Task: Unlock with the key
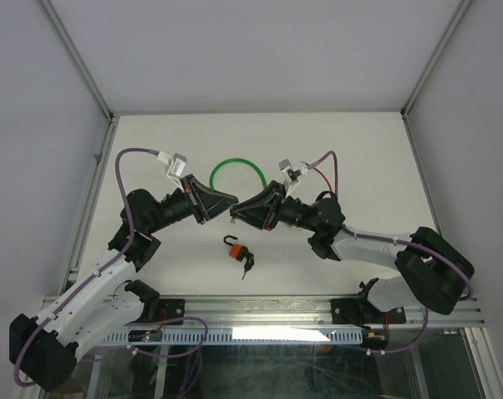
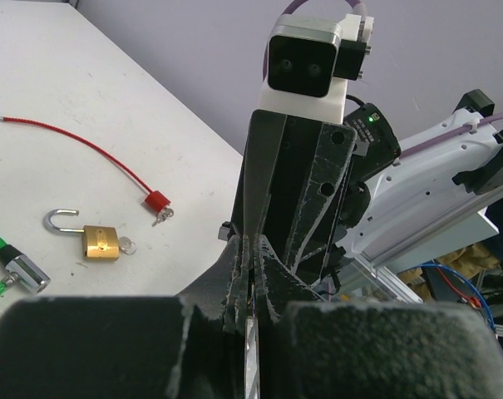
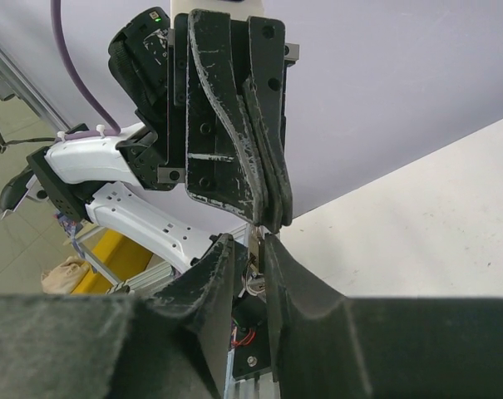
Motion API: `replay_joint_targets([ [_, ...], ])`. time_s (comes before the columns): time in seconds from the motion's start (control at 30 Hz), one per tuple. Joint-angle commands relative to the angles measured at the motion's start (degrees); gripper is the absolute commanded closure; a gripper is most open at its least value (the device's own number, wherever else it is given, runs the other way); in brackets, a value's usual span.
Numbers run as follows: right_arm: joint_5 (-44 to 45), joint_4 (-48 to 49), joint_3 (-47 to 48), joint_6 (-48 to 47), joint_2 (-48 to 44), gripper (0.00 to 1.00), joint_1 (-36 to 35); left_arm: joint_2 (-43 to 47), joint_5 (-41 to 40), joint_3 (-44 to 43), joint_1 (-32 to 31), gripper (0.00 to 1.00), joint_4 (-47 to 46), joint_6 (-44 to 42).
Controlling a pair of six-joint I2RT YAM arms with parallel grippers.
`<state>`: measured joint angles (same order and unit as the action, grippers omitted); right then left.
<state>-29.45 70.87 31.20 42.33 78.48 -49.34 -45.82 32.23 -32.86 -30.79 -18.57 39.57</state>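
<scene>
Key (image 2: 251,349): a thin metal strip, judged to be the key, is held in the air edge-on between the two sets of fingertips, well above the table (image 1: 359,150).
Left gripper (image 2: 253,278): the jaws are clenched on the strip, which runs back between the pads. This grip looks like the one carrying it.
Right gripper (image 3: 253,249): it meets the left gripper tip to tip from 3 o'clock in the top view. A narrow gap shows around the strip, so whether it is pinching cannot be told.
Why nose to nose: this looks like a hand-over or a regrip, so that the blade sticks out free for a keyhole.
Brass padlock (image 2: 100,241): it lies flat at 9 o'clock of the left fingertips in the left wrist view. Its shackle is swung out, and a small silver piece touches its side.
Red cable lock (image 2: 157,200): it lies at 10 o'clock of those fingertips, with its cable trailing away.
Green cable (image 1: 239,164): it loops at 12 o'clock of the meeting point.
Orange lock (image 1: 234,249): it sits at 6 o'clock of the meeting point with dark keys beside it, and nothing is touching it.
Target lock: which one this key fits cannot be told.
Risk: the thin strip could twist or slip if one grip lets go before the other is firm.
</scene>
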Motion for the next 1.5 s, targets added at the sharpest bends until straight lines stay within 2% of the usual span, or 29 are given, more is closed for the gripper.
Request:
replay_joint_targets([
  [0.0, -0.6, 3.2, 2.3, 0.2, 0.2, 0.8, 0.1, 0.9, 0.9, -0.1, -0.4, 1.0, -4.2, 0.0],
  [0.2, -1.0, 2.2, 2.5, 0.2, 0.3, 0.99, 0.1, 0.9, 0.7, 0.0, -0.5, 1.0, -4.3, 0.1],
  [0.27, -0.8, 0.9, 2.4, 0.0, 0.1, 1.0, 0.2, 0.9, 0.4, 0.0, -0.5, 0.98, -4.2, 0.0],
  [0.33, -0.1, -0.4, 2.1, -0.1, -0.4, 1.0, 0.5, 1.1, -0.1, 0.0, -0.5, 0.9, -3.6, -0.5],
  [0.37, 0.0, -1.0, 1.7, -0.2, -0.7, 1.0, 0.7, 1.1, -0.5, -0.2, -0.5, 0.82, -2.9, -0.9],
  [0.47, 0.6, -2.9, 0.9, -0.6, -1.9, 1.0, 1.6, 1.6, -2.4, -1.3, -0.5, 0.49, 1.1, -2.8],
  [0.53, 1.0, -4.5, 0.2, -1.2, -3.0, 1.0, 2.3, 2.2, -3.7, -2.3, -0.4, 0.36, 3.9, -4.2],
  [0.67, 1.8, -7.9, -1.1, -2.5, -5.7, 1.0, 4.1, 3.5, -7.0, -4.8, -0.5, 0.17, 10.5, -7.3],
  [0.7, 2.0, -8.8, -1.3, -2.9, -6.3, 1.0, 4.6, 3.7, -8.0, -5.5, -0.5, 0.05, 12.2, -8.1],
  [0.73, 2.2, -9.7, -1.7, -3.2, -6.9, 1.0, 5.1, 3.9, -9.1, -6.3, -0.5, 0.01, 14.3, -9.0],
  [0.97, 3.4, -13.3, -4.2, -3.9, -10.6, 1.0, 7.6, 2.3, -14.5, -14.1, -0.5, 0.01, 28.4, -15.8],
  [1.17, 5.6, -16.7, -6.8, -5.6, -13.6, 1.0, 9.6, -6.6, -19.0, -22.5, -0.5, 0.01, 38.9, -16.7],
  [1.47, 11.2, -28.8, -11.1, -9.4, -21.9, 1.0, 11.0, -20.8, -21.5, -25.9, -0.8, 0.01, 39.0, -14.1],
])
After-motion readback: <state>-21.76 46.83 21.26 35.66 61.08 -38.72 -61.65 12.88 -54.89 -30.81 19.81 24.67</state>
